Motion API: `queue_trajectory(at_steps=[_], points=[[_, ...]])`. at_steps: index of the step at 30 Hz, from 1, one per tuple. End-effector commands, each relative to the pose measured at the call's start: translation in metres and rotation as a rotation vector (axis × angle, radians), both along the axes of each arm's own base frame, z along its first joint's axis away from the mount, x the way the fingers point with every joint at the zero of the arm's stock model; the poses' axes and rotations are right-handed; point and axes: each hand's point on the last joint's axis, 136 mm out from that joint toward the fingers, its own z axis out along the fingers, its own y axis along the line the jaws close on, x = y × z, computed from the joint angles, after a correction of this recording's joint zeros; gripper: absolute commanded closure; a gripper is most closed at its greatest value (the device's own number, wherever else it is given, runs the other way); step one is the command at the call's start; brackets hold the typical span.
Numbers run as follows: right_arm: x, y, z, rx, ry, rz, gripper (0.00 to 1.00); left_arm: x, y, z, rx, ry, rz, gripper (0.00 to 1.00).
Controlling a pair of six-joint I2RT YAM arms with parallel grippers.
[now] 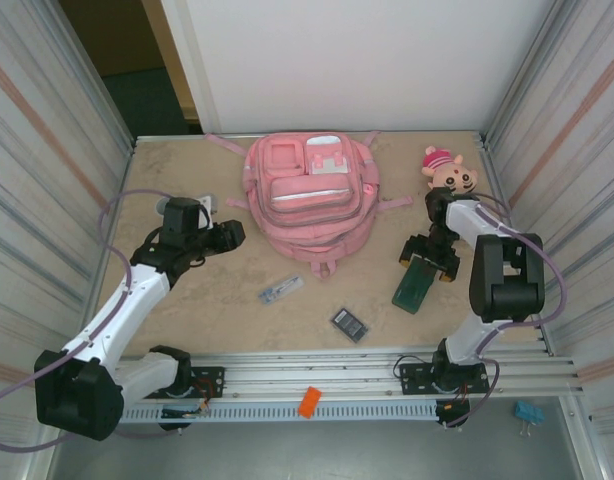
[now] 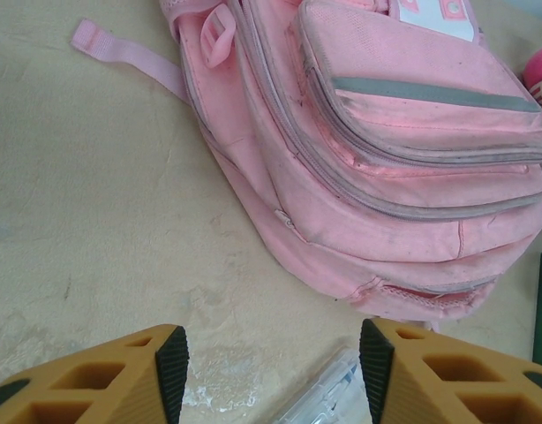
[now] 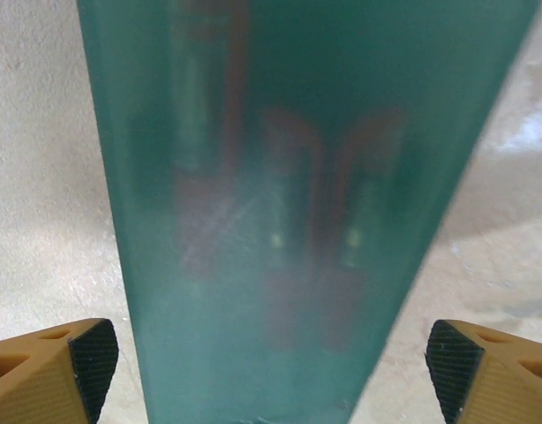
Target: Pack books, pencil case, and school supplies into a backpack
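The pink backpack [image 1: 309, 200] lies flat at the back middle of the table, its zips closed. My left gripper [image 1: 232, 233] hovers open just left of it. In the left wrist view the left gripper [image 2: 273, 375] holds nothing, with the backpack [image 2: 386, 159] ahead and the silvery-blue item [image 2: 328, 402] low between its fingers. The dark green pencil case [image 1: 415, 285] lies at the right. My right gripper [image 1: 427, 265] stands open astride its far end. Close up, the pencil case [image 3: 289, 203] sits between the fingers [image 3: 94, 362] with a gap on each side. The silvery-blue item [image 1: 282, 290] and calculator [image 1: 350, 323] lie in front. The books are out of view.
A doll head with a pink hat [image 1: 449, 172] sits at the back right, close behind the right arm. Striped curtains close in the table on both sides. An orange piece [image 1: 308, 401] and a blue clip [image 1: 530, 413] lie below the front rail.
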Motion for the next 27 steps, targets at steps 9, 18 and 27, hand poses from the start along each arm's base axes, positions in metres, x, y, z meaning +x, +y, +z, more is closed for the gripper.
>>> queue_trajectory(at_steps=[9,18,27], points=[[-0.001,0.011,-0.025,0.035,0.047,0.05,0.27,0.014,-0.002,0.01,0.042,-0.043,-0.026,0.44],[-0.003,0.008,-0.002,0.015,-0.064,0.008,0.42,0.018,0.0,0.014,0.09,-0.082,-0.053,0.45],[0.027,0.024,0.064,0.146,-0.412,-0.104,0.44,0.035,-0.022,0.033,0.144,-0.231,-0.251,0.44]])
